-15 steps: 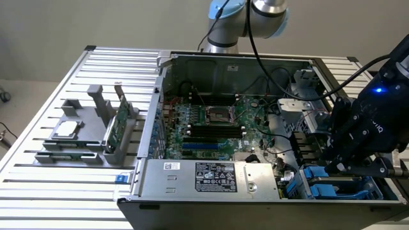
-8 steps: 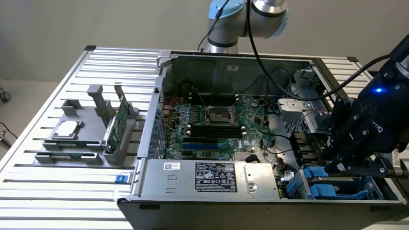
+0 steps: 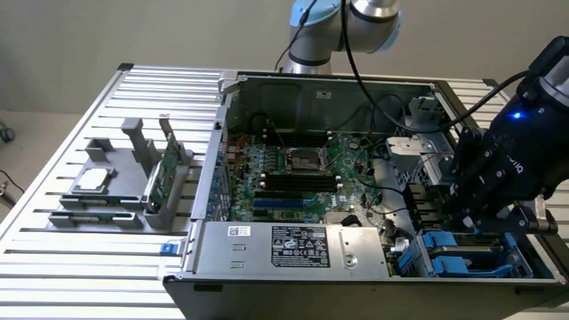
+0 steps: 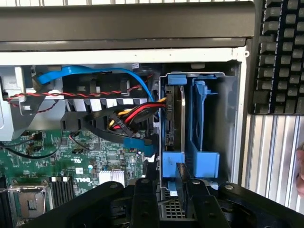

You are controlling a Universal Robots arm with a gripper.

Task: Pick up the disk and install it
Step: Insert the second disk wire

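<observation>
Your black two-fingered tool (image 4: 166, 190) hangs over the drive bay (image 3: 524, 257) at the open grey computer case's (image 3: 266, 277) front corner, its fingers straddling the blue tab of the silver-grey metal disk in its blue plastic carrier frame (image 4: 175, 118). Whether they pinch it, I cannot tell. The disk stands on edge in the bay, beside an empty blue carrier (image 4: 202, 126). Judgement: dense, rigid, shock-sensitive; hold the frame, avoid nearby cables (image 4: 126, 116).
</observation>
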